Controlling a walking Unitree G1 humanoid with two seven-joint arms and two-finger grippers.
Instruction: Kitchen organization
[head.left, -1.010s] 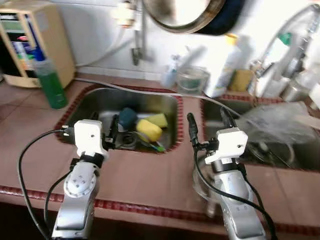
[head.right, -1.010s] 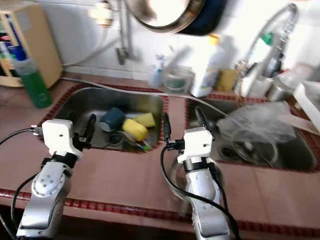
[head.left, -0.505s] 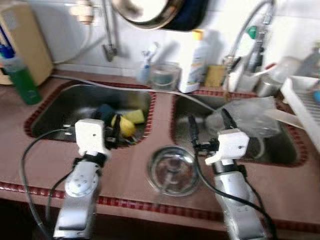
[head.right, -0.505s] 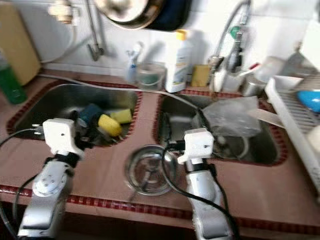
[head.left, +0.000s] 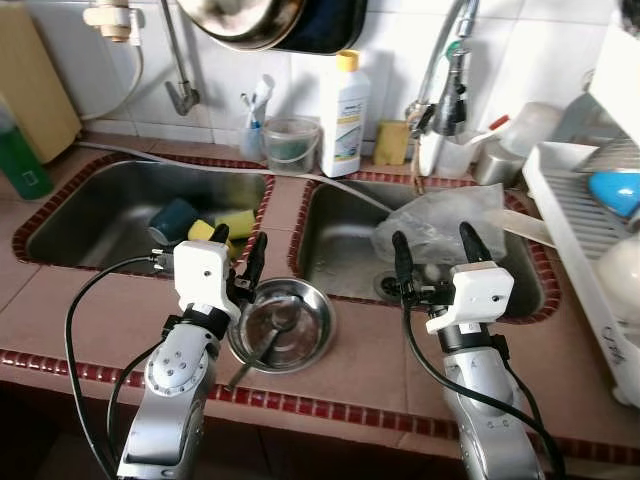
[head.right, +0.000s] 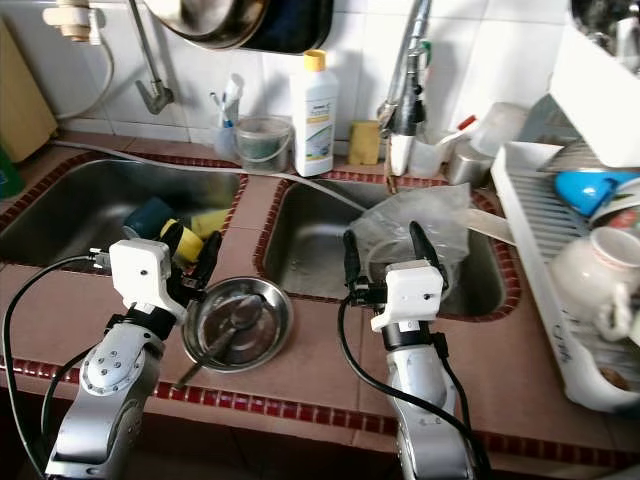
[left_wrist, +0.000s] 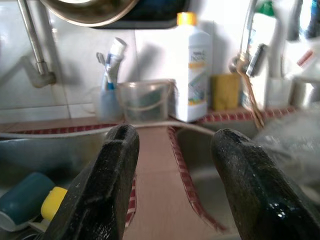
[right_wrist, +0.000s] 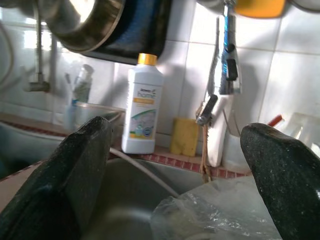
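On the worktop (head.left: 90, 315) between two sinks, steel bowl (head.left: 283, 325) beside left gripper (head.left: 238, 250), fingers apart; right gripper (head.left: 432, 246) apart above right sink (head.left: 345, 215)

A shallow, round steel bowl (head.left: 283, 323) sits upright on the brown tiled counter (head.left: 80, 310), on the strip between two steel sinks, near the front edge. A utensil (head.left: 262, 343) lies in it, its handle sticking out over the front rim. In the left sink (head.left: 100, 205) lie a dark teal cup (head.left: 172, 218) on its side and two yellow sponges (head.left: 228, 224) just beside it. In the right sink (head.left: 340, 235) lies a crumpled clear plastic bag (head.left: 440, 220).
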